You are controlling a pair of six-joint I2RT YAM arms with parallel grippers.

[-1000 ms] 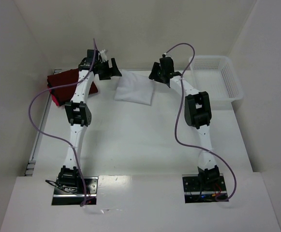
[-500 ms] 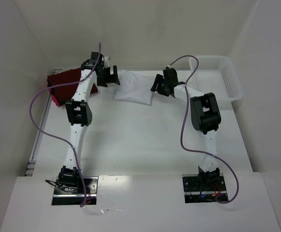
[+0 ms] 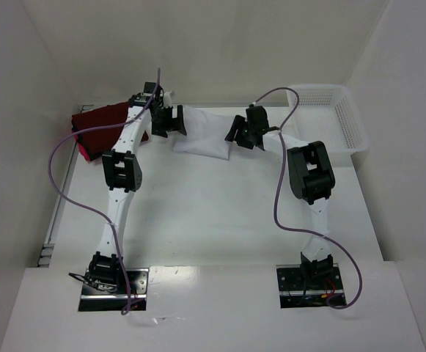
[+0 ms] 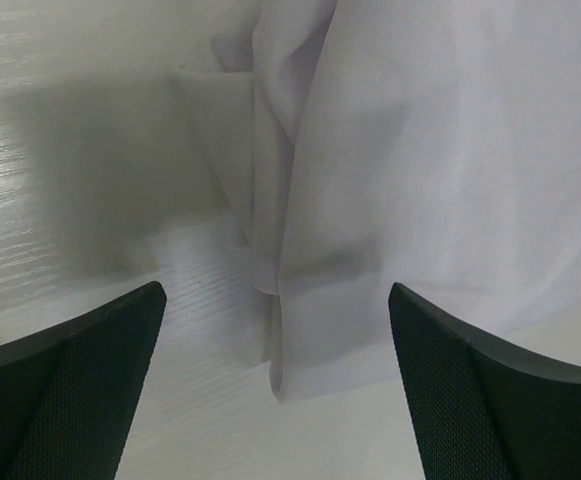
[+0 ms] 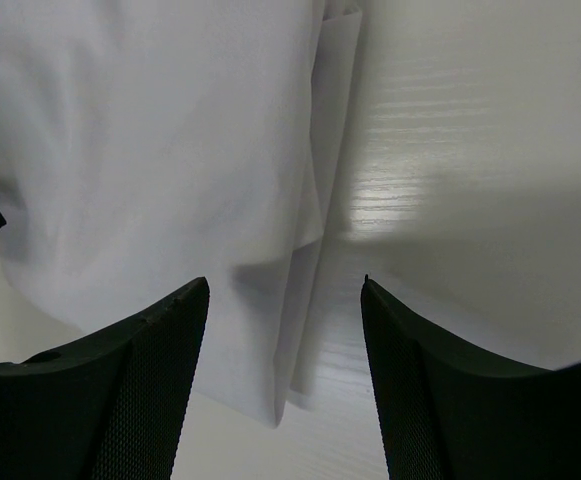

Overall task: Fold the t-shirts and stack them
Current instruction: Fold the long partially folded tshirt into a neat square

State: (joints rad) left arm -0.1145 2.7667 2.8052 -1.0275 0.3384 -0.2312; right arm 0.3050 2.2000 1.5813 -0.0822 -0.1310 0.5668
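The white t-shirt [image 3: 204, 138] lies folded on the desk [image 3: 198, 213] at the far side, between my two arms. My left fingers [image 4: 70, 400] are wide apart over its left edge and my right fingers [image 5: 110, 400] are wide apart over its right edge; both hold nothing. The dark red t-shirts [image 3: 95, 126] lie in a pile at the far left. I think the risk is this: both edges show several loose layers, so if I pinch only the top one, the fold may open when I lift. Uneven lifting could also drag the cloth crooked.
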